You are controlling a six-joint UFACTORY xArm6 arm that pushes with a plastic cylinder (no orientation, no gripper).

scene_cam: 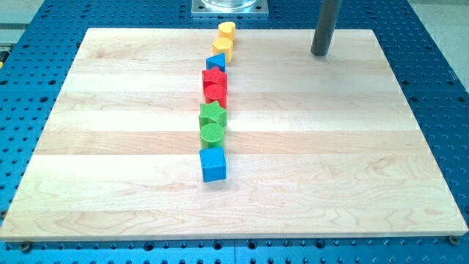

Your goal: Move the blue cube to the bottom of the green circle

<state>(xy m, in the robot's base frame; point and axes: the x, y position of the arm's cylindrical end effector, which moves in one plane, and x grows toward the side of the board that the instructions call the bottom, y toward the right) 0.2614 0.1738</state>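
Pale wooden board (330, 161) with visible grain, smooth, faint satin sheen; blue perforated metal table (440, 88) around it, matt; blue plastic-looking cube (213, 164), smooth and matt; green round plastic-looking block (212, 133), ribbed on top; dark grey metal-looking rod, dull sheen down to my tip (320, 53)

Rod (324, 28) is presenting as a straight, smooth cylinder, dark grey, with a faint lighter sheen running lengthwise. My tip (319, 54) is showing a flat, plain end. Cables, screws and markings are not showing on it.
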